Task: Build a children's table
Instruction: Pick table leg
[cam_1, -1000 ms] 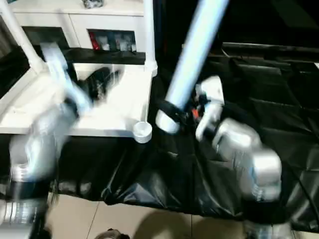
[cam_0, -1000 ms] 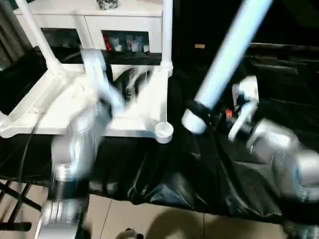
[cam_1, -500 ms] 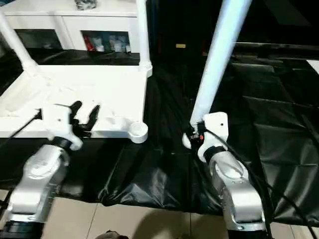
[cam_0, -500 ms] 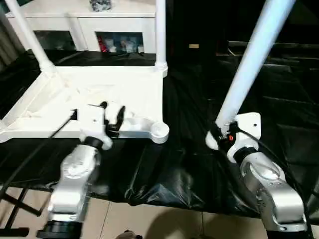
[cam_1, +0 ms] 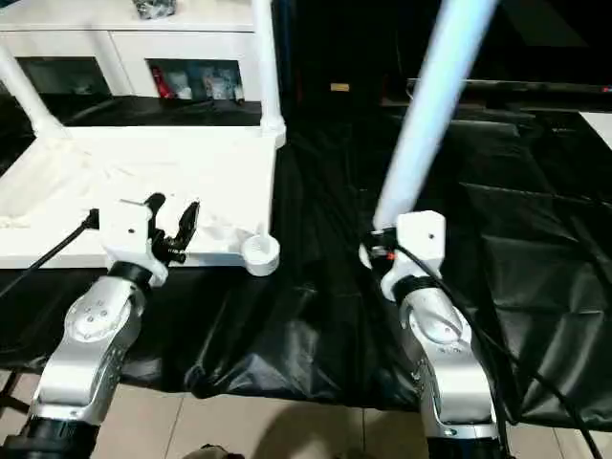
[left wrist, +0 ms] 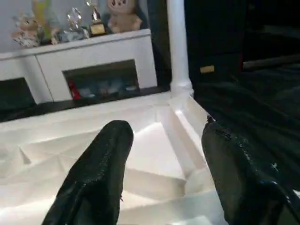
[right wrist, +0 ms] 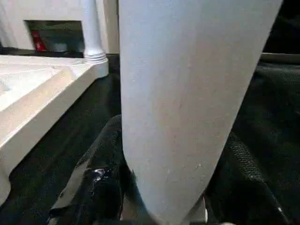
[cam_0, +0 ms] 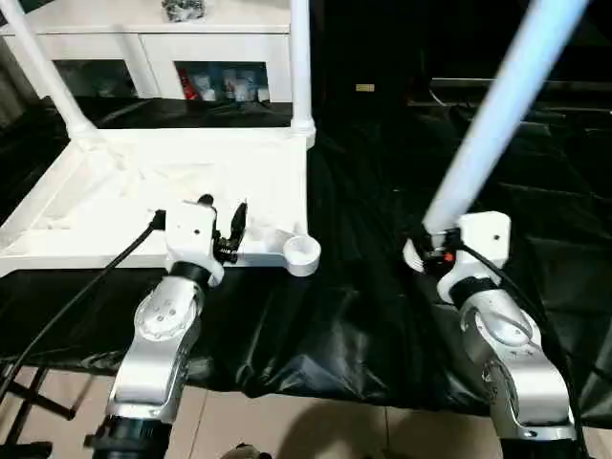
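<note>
The tabletop [cam_0: 182, 182] lies upside down on the left of the bench [cam_0: 363, 316], ribbed side up, with two legs already standing in its far corners — one at the far left [cam_0: 43, 67], one at the far right [cam_0: 300, 67]. The near right socket [cam_0: 302, 251] is bare and open.

The right hand [cam_0: 427, 251] pinches the thick end of another leg [cam_0: 497, 110], which leans up and away to the right, its lower end over the black sheet, well apart from the tabletop. The left hand [cam_0: 222, 222] hovers spread and empty over the tabletop's near edge, just left of the bare socket.

The main risk, as I judge it, is the long leg itself. Held only at its foot, it has a lot of lever above the grip, so a quick swing toward the socket could twist it in the fingers [right wrist: 101, 154] or let it slip out. Its raised end could also sweep into the far right leg and knock it loose. If the foot meets the socket at this slant, it would likely jam on the rim or push the light tabletop across the slick sheet — the left hand is not pressing it down. The left hand also sits close enough to the socket to get in the way.
</note>
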`<state>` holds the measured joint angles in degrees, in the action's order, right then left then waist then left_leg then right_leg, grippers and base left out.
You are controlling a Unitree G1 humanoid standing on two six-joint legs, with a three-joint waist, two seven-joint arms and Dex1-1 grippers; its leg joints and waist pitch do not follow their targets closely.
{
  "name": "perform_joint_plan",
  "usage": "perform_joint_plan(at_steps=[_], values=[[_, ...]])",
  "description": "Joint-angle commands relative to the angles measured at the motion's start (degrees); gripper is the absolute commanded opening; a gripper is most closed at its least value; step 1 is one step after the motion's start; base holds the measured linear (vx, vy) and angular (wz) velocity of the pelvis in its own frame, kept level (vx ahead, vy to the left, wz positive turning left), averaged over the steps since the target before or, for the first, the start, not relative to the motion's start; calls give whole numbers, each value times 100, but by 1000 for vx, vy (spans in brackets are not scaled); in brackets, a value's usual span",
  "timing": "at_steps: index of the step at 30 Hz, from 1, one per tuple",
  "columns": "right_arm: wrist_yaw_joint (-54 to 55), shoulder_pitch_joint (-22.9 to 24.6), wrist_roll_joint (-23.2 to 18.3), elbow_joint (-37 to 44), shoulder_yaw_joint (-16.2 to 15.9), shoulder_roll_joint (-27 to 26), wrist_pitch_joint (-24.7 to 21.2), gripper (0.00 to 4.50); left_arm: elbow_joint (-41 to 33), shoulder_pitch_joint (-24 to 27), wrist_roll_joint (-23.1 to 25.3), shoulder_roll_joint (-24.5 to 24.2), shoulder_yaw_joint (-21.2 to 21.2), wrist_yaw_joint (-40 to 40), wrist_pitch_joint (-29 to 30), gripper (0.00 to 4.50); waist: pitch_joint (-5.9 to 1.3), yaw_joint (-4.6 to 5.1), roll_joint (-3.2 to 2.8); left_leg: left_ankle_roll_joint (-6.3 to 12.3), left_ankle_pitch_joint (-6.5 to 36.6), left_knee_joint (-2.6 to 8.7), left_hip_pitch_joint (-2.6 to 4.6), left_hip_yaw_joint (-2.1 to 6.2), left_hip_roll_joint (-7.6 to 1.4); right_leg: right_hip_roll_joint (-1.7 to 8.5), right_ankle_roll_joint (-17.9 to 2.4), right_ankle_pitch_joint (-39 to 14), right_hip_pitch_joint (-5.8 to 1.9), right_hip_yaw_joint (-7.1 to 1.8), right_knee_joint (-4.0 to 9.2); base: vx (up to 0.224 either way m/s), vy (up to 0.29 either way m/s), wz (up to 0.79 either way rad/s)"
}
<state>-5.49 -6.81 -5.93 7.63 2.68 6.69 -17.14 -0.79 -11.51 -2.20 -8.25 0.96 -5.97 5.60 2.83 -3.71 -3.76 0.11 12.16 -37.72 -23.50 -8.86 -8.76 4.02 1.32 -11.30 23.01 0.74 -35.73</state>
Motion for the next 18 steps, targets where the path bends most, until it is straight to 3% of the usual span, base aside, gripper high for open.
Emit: perform_joint_plan(at_steps=[1, 2, 3, 4, 5, 6, 7, 9, 10, 11, 12, 13, 14, 15, 16, 17, 18], values=[[-17, -117, -40, -4, -74, -52, 123, 188, 87, -4, 74, -44, -75, 49, -33, 281, -347, -96, 84, 941, 347, 246, -95, 296, -361, 1029, -1342, -2067, -367, -580, 764, -6, 119, 0], [-68, -111, -51, -18, -100, -42, 127, 188, 104, -7, 77, -38, -82, 49, -45, 281, -386, -62, 26, 1189, 336, 421, 63, 185, -319, 727, -1333, -1742, -257, -362, 659, -6, 144, 7], [-78, -105, -37, -25, -113, -44, 129, 188, 119, -10, 78, -39, -86, 53, -45, 281, -420, 53, -20, 1701, -9, 535, 224, 103, -238, 386, -1259, -1064, -141, -143, 475, -17, 159, 7], [-78, -105, -37, -25, -113, -44, 129, 188, 119, -10, 78, -39, -86, 53, -45, 281, -411, 153, -54, 2182, -176, 613, 342, 93, -207, 182, -1116, -867, -15, 82, 335, -17, 159, 7], [-91, -92, -44, -33, -115, -50, 105, 188, 131, -7, 81, -40, -88, 55, -53, 281, -396, 191, -41, 2318, -117, 626, 383, 69, -204, 149, -1041, -903, 43, 151, 303, -28, 184, 6], [-91, -92, -44, -33, -115, -50, 105, 188, 131, -7, 81, -40, -88, 55, -53, 281, -345, 252, -31, 2307, 327, 737, 356, -22, -156, 79, -918, -1124, 91, 271, 269, -39, 182, 13], [-61, -77, -19, -49, -107, -59, 86, 188, 137, -1, 85, -42, -91, 57, -54, 281, -325, 286, -17, 2205, 638, 806, 338, -51, -136, 74, -849, -1250, 84, 310, 255, -39, 182, 13], [-56, -68, -37, -57, -92, -81, 50, 188, 138, 3, 87, -43, -93, 56, -52, 281, -301, 424, 15, 1531, 1935, 980, 314, -179, -55, 194, -470, -1572, 40, 364, 297, -62, 142, 8], [-56, -68, -37, -57, -92, -81, 50, 188, 138, 3, 87, -43, -93, 56, -52, 281, -294, 469, 64, 1153, 2617, 1009, 282, -248, -24, 362, -241, -1729, 2, 311, 436, -68, 128, 7], [-27, -69, -13, -69, -82, -93, 65, 188, 143, 0, 87, -44, -94, 55, -54, 281, -307, 475, 103, 995, 2874, 942, 267, -266, -15, 533, -150, -1877, -40, 217, 551, -69, 100, 7], [-2, -69, -6, -75, -72, -105, 60, 188, 148, -3, 89, -43, -95, 54, -55, 281, -328, 373, 162, 847, 2849, 449, 222, -86, -87, 1266, 40, -2457, -121, -268, 961, -69, 135, 3], [25, -69, -3, -80, -60, -118, 48, 188, 154, -5, 91, -42, -97, 53, -55, 281, -328, 309, 206, 814, 2509, 86, 113, 116, -187, 1757, 41, -2882, -239, -581, 1168, -69, 135, 3], [25, -69, -3, -80, -60, -118, 48, 188, 154, -5, 91, -42, -97, 53, -55, 281, -288, 395, 210, 547, 1820, -434, -144, 561, -357, 2351, -13, -3832, -419, -779, 1371, -70, 242, -15], [42, -69, -30, -84, -29, -141, 56, 188, 169, -11, 98, -36, -99, 50, -61, 281, -160, 562, 97, 197, 1748, -447, -88, 853, -257, 2100, -46, -4665, -286, -420, 1419, -61, 326, -33], [53, -61, -16, -80, -25, -128, 40, 188, 186, -17, 110, -31, -96, 50, -63, 281, -53, 788, -129, -172, 3812, 399, 124, 760, -31, 905, 189, -4893, -134, 486, 908, -61, 326, -33], [53, -61, -16, -80, -25, -128, 40, 188, 186, -17, 110, -31, -96, 50, -63, 281, 17, 1022, -178, -507, 5277, 1221, -1, 553, 107, 126, 242, -3685, -138, 843, 208, -86, 301, -12], [47, -44, -3, -71, -30, -113, 65, 188, 207, -24, 123, -24, -96, 45, -68, 281, -153, 956, -222, -745, 4907, 1335, 16, 586, 305, -154, -94, -1045, -386, 902, -721, -87, 237, 10]])
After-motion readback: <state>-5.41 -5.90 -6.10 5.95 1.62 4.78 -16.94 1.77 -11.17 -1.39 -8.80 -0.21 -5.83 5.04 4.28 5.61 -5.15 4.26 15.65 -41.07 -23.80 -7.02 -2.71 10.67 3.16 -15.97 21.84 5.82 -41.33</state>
